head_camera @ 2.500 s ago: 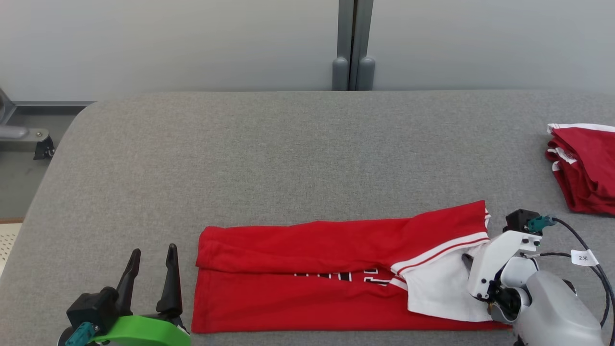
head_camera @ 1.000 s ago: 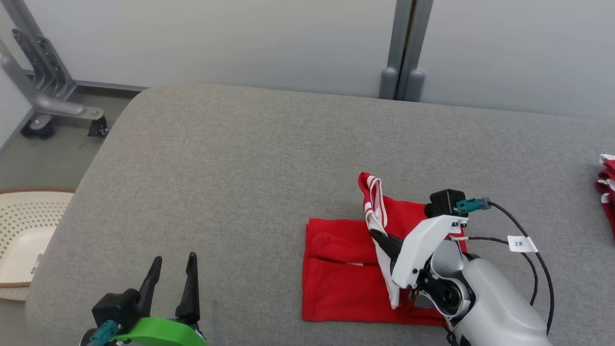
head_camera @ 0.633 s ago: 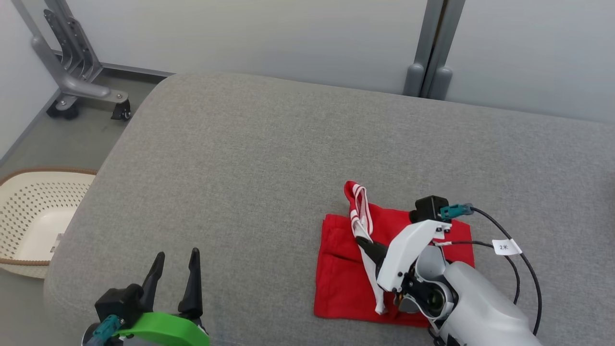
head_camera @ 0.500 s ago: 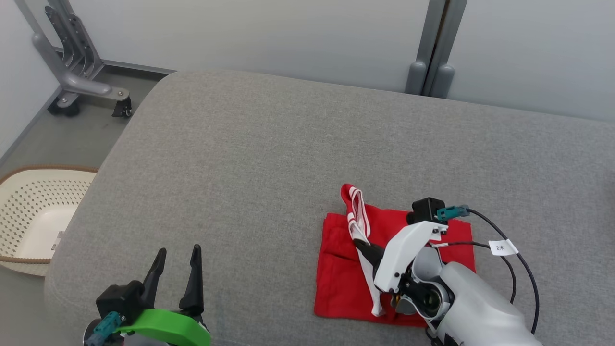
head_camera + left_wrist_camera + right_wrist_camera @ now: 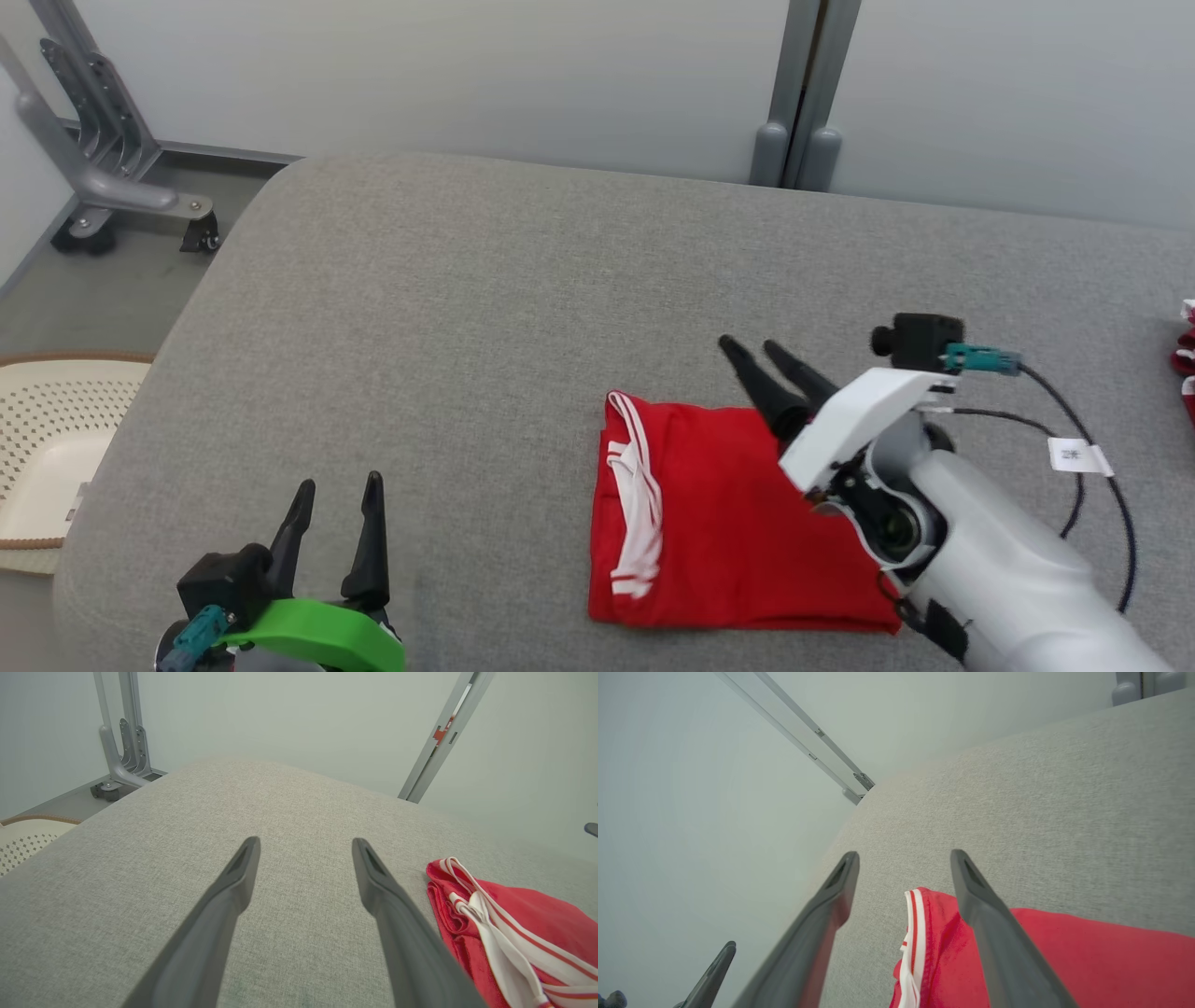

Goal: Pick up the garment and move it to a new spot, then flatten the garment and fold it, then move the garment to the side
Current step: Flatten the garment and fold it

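Red jersey point(image 5: 738, 532) lies folded, lower centre, on the grey table point(image 5: 467, 308); left pincer point(image 5: 339, 482) and right pincer point(image 5: 747, 344) gape, empty.

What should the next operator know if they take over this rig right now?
Left gripper: open, empty, at the near left of the table, apart from the garment.
Right gripper: open, empty, fingers over the far edge of the garment.
Garment: lies folded into a compact red rectangle near the table's front, white-striped trim along its left side.
Done: flattening and folding, by the look of it.
Left: grasp the folded garment and move it to the side, perhaps toward the red cloth at the table's right edge.
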